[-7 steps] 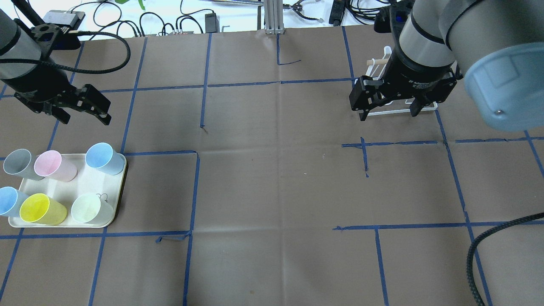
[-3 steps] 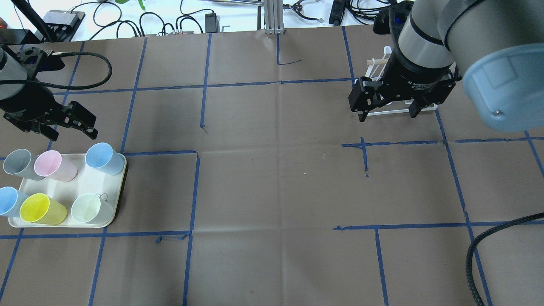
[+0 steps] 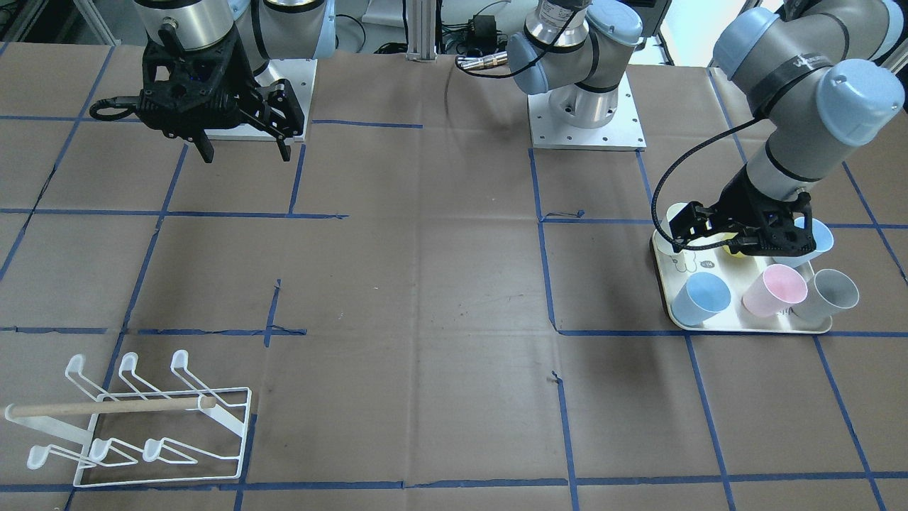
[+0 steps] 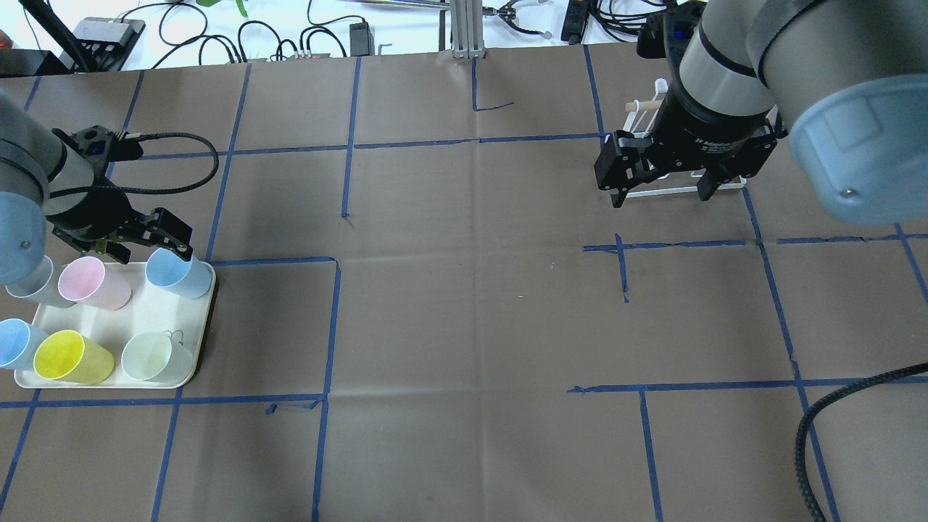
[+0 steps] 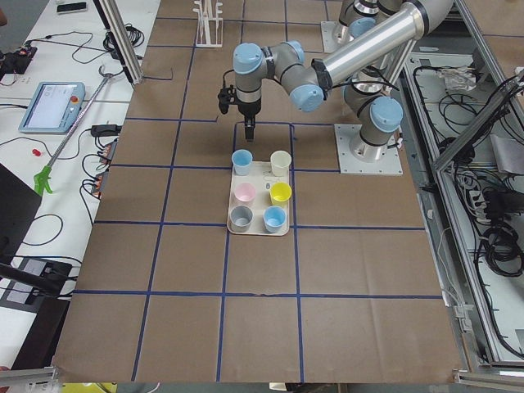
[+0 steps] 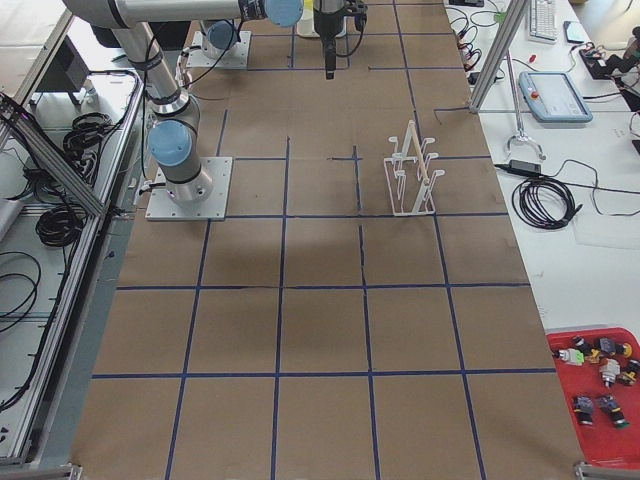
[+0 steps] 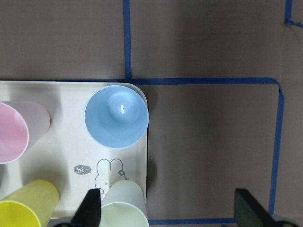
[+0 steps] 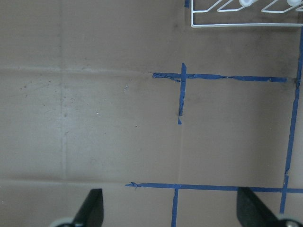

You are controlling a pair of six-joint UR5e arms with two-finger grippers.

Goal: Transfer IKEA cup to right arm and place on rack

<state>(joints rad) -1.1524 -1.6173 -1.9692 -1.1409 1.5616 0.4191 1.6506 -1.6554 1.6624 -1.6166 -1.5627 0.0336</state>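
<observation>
Several plastic cups stand upright on a cream tray (image 4: 156,315): blue (image 4: 176,270), pink (image 4: 90,281), grey (image 4: 29,286), yellow (image 4: 69,355), pale green (image 4: 152,355) and a second blue (image 4: 13,342). My left gripper (image 4: 152,243) is open and empty, hovering at the tray's far edge by the corner blue cup. In the left wrist view that blue cup (image 7: 117,117) lies ahead of the fingers (image 7: 92,208). My right gripper (image 4: 660,194) is open and empty above the table, in front of the white wire rack (image 3: 142,419), whose edge shows in its wrist view (image 8: 236,24).
The tray (image 3: 745,328) sits at the table's left end and the rack (image 6: 410,170) at its right end. Brown paper with blue tape lines covers the table between them. Cables and boxes lie beyond the far edge (image 4: 290,36).
My left gripper has moved nearer and down to the tray's far edge beside the corner blue cup, still open. The right gripper has barely moved.
</observation>
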